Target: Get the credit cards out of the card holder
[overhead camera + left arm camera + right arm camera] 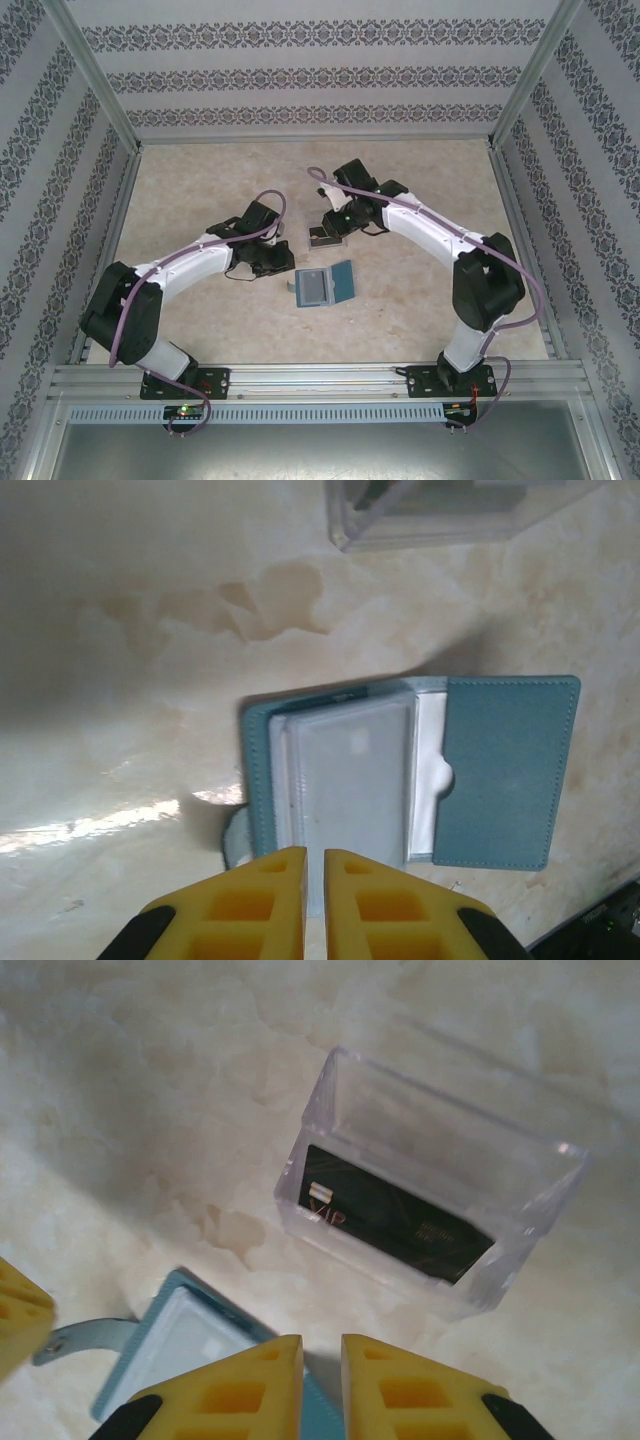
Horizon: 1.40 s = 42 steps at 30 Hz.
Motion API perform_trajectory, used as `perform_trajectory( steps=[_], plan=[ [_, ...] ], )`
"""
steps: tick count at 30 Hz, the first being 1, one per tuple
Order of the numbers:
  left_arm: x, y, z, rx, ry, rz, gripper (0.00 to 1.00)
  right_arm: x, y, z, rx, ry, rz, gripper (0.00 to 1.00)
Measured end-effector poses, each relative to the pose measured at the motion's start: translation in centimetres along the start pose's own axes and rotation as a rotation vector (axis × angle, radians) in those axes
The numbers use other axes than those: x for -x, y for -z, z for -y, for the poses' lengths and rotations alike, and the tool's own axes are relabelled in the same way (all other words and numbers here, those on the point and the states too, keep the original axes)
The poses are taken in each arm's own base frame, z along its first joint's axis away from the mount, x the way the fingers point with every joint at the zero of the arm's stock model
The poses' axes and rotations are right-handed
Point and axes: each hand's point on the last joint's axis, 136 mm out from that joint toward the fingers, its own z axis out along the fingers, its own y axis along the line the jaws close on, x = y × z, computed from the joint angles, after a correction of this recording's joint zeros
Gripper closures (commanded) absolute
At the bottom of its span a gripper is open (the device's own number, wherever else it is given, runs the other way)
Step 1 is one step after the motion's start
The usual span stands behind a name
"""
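Plainly saw the beige marble-patterned table [400, 310] first, smooth and faintly glossy. Found the card holder [510, 770] lying open and flat mid-table between the two arms: teal stitched cover, paler blue-grey inside. Judged it soft and light, apt to slide unless pinned. Noted the clear plastic box [440, 1140] just beyond it, rigid, with one of the credit cards [395, 1215], dark, lying inside. Made out what was perhaps a pale card [360, 790] behind a frosted sleeve [300, 780], too blurred to be sure. Reckoned the cards thin, stiff and slick, best pinched at an exposed edge. Saw the left gripper [314, 855] poised beside the holder and right gripper [322, 1345] over the clear box, yellow fingers nearly together, clamping nothing
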Motion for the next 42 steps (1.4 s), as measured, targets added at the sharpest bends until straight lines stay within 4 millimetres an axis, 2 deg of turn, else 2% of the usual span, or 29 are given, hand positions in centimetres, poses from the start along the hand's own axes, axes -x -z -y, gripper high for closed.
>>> perform_trajectory(
  steps=[5, 9, 15, 22, 26, 35, 42],
  plan=[
    [-1.2, -1.0, 1.2, -0.006, -0.029, -0.03, 0.88, -2.1, -0.4, -0.9, 0.028, -0.209, -0.028, 0.81],
    [-1.9, -1.9, 1.8, -0.01, -0.038, -0.047, 0.95, -4.4, -1.5, -1.5, 0.075, -0.345, -0.089, 0.82],
    [-2.1, -2.9, 1.1, 0.021, -0.03, -0.052, 0.96, -7.0, -2.7, -3.0, 0.142, -0.465, -0.164, 0.82],
    [-2.1, -3.1, -0.6, 0.1, -0.029, -0.039, 0.98, -7.2, -3.2, -4.9, 0.191, -0.491, -0.185, 0.8],
    [-2.3, -3.2, -1.5, 0.137, -0.025, -0.047, 0.98, -8.0, -4.1, -5.5, 0.191, -0.501, -0.219, 0.77],
    [-3.1, -3.9, -3.2, 0.17, -0.001, -0.079, 0.99, -8.8, -5.8, -7.5, 0.203, -0.492, -0.284, 0.68],
    [-3.6, -4.3, -4.4, 0.188, 0.019, -0.104, 0.99, -9.1, -6.9, -8.2, 0.199, -0.488, -0.311, 0.66]
  ],
)
